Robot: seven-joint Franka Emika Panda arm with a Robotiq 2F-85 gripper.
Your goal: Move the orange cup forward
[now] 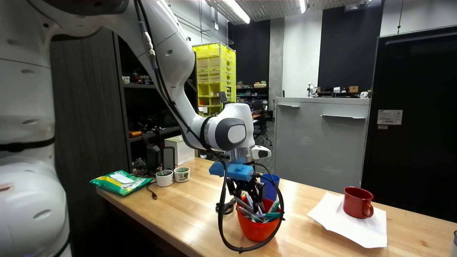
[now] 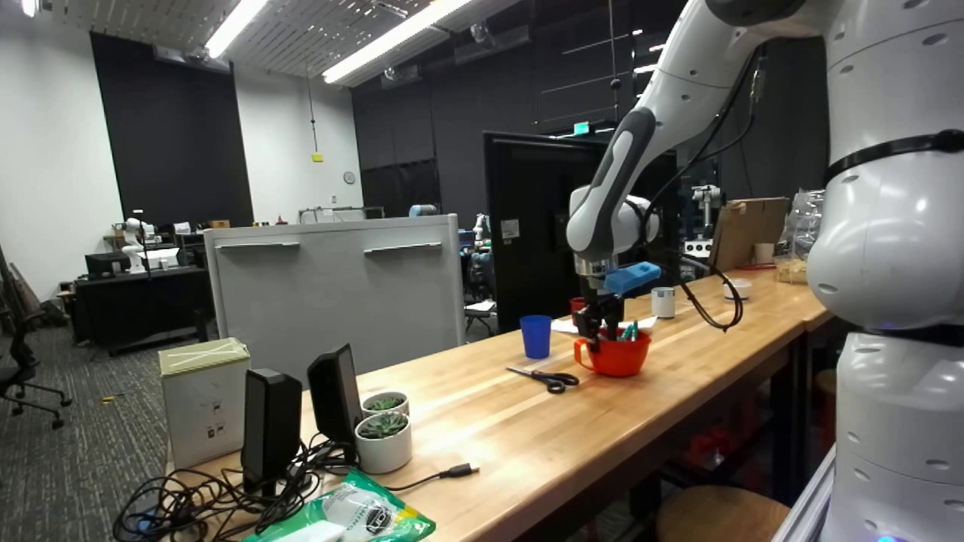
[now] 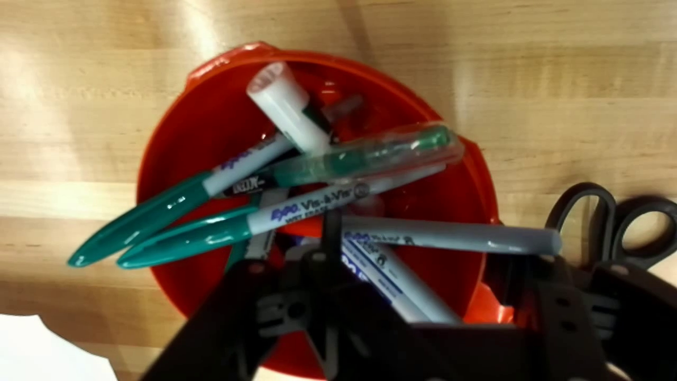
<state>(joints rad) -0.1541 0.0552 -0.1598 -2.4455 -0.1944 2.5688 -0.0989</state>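
While the orange cup holding markers sits on the bench near the scissors, we see the jaws spread — one side within its rim, the other outside.

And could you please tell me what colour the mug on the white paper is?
Dark red; the mug shows best in an exterior view.
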